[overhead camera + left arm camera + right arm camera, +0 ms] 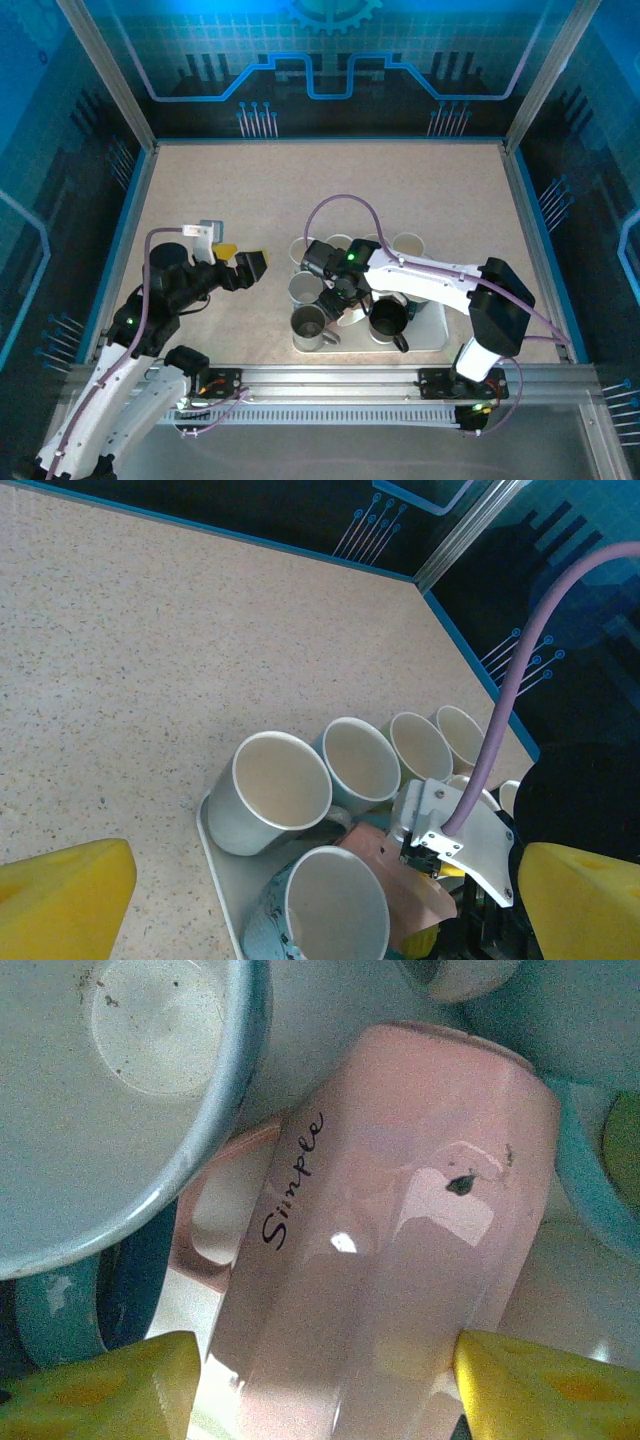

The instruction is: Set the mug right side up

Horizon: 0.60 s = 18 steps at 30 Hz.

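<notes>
We see the glossy pink mug (pixel 400 1210), faceted and scripted "Simple", lying sideways on the white tray (pixel 214 865) among smooth round mugs (pixel 283 780). The right gripper (pixel 320 1380) straddles it; we cannot tell whether it grips. The left gripper (pixel 242 258) gapes wide.

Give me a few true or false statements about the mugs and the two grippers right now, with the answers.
1. The left gripper is open, over bare table. True.
2. The pink mug has "Simple" written on it. True.
3. The right gripper has its fingers either side of a blue mug. False: they are either side of the pink mug.
4. The mugs stand straight on the table. False: a tray is under them.
</notes>
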Tool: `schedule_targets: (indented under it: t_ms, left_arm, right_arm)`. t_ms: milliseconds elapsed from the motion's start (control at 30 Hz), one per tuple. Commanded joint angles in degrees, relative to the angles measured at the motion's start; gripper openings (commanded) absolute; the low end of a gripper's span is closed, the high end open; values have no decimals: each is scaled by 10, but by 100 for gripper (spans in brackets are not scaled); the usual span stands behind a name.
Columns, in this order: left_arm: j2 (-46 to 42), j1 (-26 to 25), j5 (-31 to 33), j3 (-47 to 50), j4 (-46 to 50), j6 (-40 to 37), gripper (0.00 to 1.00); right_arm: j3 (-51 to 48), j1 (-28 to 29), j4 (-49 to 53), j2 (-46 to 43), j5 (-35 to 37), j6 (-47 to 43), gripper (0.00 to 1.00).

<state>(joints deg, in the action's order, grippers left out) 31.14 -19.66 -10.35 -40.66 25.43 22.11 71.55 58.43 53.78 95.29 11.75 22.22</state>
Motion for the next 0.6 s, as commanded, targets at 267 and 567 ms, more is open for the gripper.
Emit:
schedule_targets:
  t_ms: [267,567]
  left_arm:
    - [3,5,-17,7,-9,1,99]
    - [5,6,-18,6,-10,2,99]
  right_arm:
    - [-28,13,27,10,-3,8,70]
    - [-39,38,58,-5,-11,18,67]
